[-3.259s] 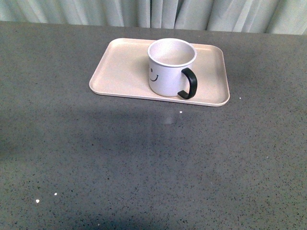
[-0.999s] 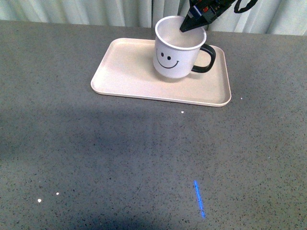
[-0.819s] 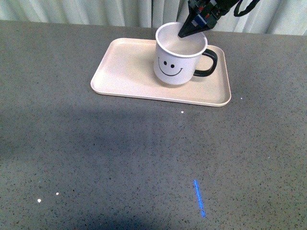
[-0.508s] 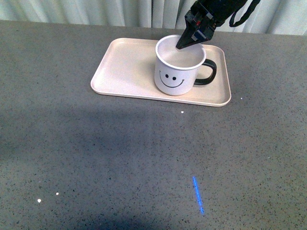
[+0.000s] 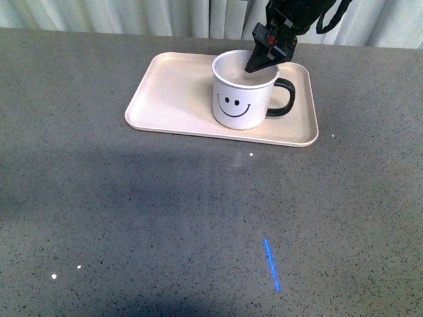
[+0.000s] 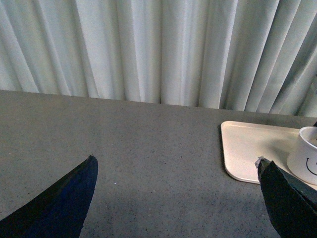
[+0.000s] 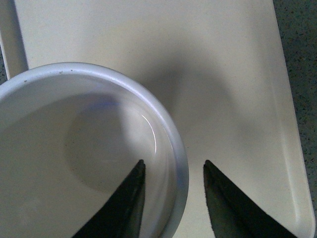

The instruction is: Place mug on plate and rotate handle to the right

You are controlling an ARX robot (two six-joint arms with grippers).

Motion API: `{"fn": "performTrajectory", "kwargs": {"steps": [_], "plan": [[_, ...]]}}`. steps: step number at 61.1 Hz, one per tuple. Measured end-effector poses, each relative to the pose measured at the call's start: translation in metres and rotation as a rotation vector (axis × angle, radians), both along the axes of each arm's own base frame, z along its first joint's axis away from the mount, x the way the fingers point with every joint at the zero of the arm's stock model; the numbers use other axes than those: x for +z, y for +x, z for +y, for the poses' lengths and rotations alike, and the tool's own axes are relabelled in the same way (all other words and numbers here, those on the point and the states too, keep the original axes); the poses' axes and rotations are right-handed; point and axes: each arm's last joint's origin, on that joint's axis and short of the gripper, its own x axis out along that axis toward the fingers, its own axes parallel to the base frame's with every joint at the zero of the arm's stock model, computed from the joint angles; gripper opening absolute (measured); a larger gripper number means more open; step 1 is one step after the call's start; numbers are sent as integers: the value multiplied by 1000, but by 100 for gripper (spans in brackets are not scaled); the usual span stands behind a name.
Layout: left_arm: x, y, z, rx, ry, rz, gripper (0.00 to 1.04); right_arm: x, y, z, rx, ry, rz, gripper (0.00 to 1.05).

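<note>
- Here, the mug (image 5: 241,99) stands upright on the plate (image 5: 172,92), on the plate's right half, with its whole base inside the low rim.
- Its smiley faces the front camera, and the handle (image 5: 292,98) sticks out toward the plate's right short edge, over the plate's floor.
- The right gripper (image 5: 253,66) reaches in from beyond the plate's far edge, and its tips are at the far-right part of the mug's rim.
- In the right wrist view the jaws are a little apart and straddle the mug's wall. One finger (image 7: 124,208) is inside the mug, the other finger (image 7: 233,208) is outside it over bare plate.
- In that view the rim shows clear of both fingers, so the wall is not pinched.
- The mug's white inside shows down to the bottom.
- The left gripper (image 6: 176,159) hangs well off the plate's left end, above the table (image 6: 148,129), its jaws spread wide with mostly table between them.
- The left wrist view catches the plate's left end and a slice of the mug.
- The curtain (image 6: 148,49) hangs beyond the plate's far side.
- A blue streak (image 5: 271,264) lies on the table well in front of the plate's near edge.
- A white speck (image 5: 250,154) sits just in front of that edge.
</note>
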Motion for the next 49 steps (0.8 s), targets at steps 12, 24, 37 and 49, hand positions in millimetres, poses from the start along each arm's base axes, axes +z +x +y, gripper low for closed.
{"fn": "performTrajectory", "kwargs": {"steps": [12,24,37,49], "plan": [[0,0,0,0,0,0,95,34,2,-3,-15,168,-102,83],[0,0,0,1,0,0,95,90,-40,-17,-128,288,-383,91],[0,0,0,0,0,0,95,89,-125,-43,-835,609,-893,55],[0,0,0,0,0,0,95,30,-213,-57,-907,692,-807,7]]}}
